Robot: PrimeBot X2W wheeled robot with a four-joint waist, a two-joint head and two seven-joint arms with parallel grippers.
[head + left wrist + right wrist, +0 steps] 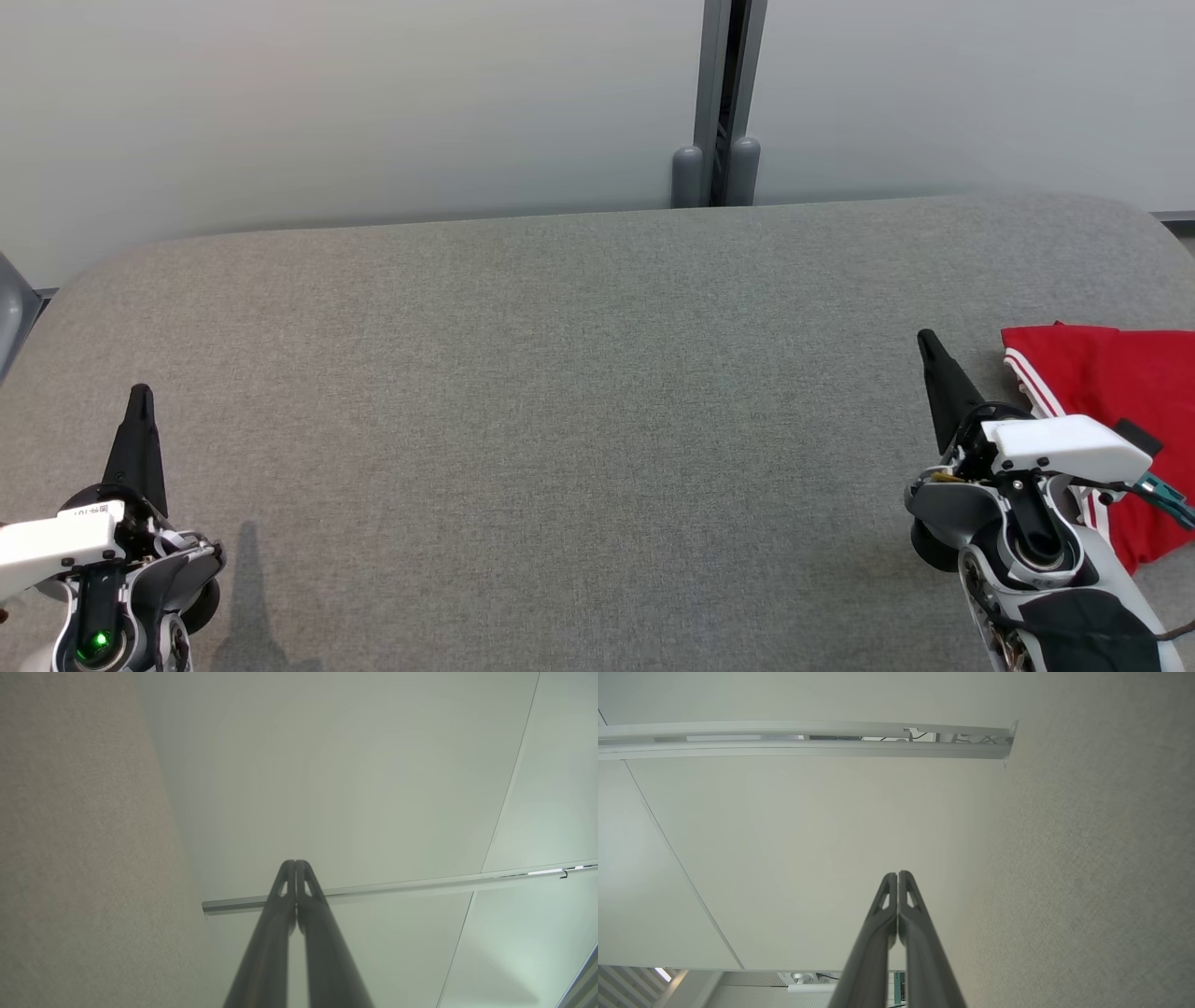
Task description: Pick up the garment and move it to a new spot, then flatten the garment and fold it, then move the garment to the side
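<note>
The red garment with white stripes lay flat at the far right side of the grey table, and the border of the head view cut it off. The right gripper stood just beside it, on its left. The white wrist covered a part of the cloth, but the dark fingers pointed away and did not touch it. Its jaws were pressed together and held nothing. The left gripper was well apart, at the lower left over bare table, also clenched and empty. Behind the table stood a pale wall with a grey post.
</note>
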